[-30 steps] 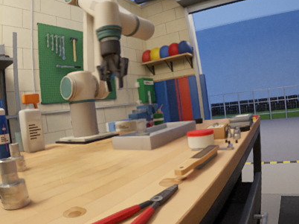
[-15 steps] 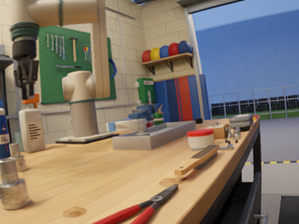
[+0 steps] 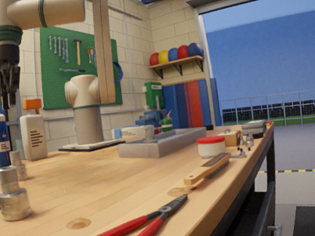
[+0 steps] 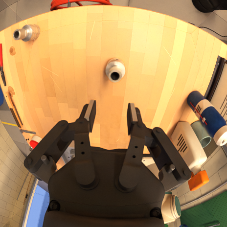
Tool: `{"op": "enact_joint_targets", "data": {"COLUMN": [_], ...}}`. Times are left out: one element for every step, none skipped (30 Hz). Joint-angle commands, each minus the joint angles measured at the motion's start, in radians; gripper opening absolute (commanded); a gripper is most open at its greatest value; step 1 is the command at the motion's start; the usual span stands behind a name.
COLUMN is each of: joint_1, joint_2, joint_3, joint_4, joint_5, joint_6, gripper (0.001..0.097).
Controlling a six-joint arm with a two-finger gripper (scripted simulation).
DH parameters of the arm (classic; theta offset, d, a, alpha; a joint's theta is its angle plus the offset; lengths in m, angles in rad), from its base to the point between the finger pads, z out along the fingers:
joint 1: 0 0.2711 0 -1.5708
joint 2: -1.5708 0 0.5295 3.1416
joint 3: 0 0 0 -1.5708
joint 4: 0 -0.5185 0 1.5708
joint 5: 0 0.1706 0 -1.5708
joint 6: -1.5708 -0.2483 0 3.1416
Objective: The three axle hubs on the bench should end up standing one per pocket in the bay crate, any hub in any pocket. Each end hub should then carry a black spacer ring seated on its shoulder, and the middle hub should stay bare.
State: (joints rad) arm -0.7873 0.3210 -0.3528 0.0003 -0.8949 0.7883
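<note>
On the left end of the bench two silver axle hubs stand upright: one point(image 3: 13, 197) point(image 4: 25, 33) near the front edge, a second point(image 3: 17, 164) point(image 4: 115, 70) further back. My gripper point(image 3: 8, 97) point(image 4: 111, 115) hangs open and empty high above the second hub, a little to its wall side. The grey bay crate point(image 3: 162, 141) lies mid-bench, and a third hub point(image 3: 148, 133) stands in it. I see no black spacer rings.
A white bottle with an orange cap point(image 3: 33, 132) point(image 4: 189, 146) and a blue-and-white can point(image 4: 208, 117) stand by the wall near the gripper. Red pliers point(image 3: 149, 218), a wooden-handled file point(image 3: 207, 167) and a red-lidded tub point(image 3: 211, 146) lie toward the front edge. The arm's base point(image 3: 87, 117) stands behind.
</note>
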Motion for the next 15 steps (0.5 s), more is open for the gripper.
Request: {"op": "enact_joint_targets", "data": {"joint_1": [0.0,0.0,0.0,-0.001,-0.001,-0.001,-0.001,-0.001,-0.002,-0.002,-0.002,-0.002,-0.002,-0.002,-0.002], "joint_2": [0.007,0.015,0.025,0.035,0.047,0.058,0.07,0.08,0.09,0.098,0.105,0.109,0.112,0.113,0.113], "joint_3": [-0.004,-0.008,-0.013,-0.017,-0.022,-0.026,-0.03,-0.034,-0.037,-0.039,-0.04,-0.041,-0.042,-0.042,-0.042], "joint_4": [0.0,0.0,0.0,0.0,0.0,0.0,0.0,0.0,0.0,0.0,0.0,0.0,0.0,0.0,0.0], "joint_5": [0.01,0.022,0.035,0.05,0.066,0.082,0.097,0.111,0.124,0.135,0.143,0.149,0.152,0.154,0.154], "joint_6": [0.0,0.0,0.001,0.001,0.001,0.001,0.001,0.001,0.001,0.001,0.001,0.001,0.001,0.001,0.002], "gripper": [0.05,0.05,0.05,0.05,0.05,0.05,0.05,0.05,0.05,0.05,0.05,0.05,0.05,0.05,0.05]}}
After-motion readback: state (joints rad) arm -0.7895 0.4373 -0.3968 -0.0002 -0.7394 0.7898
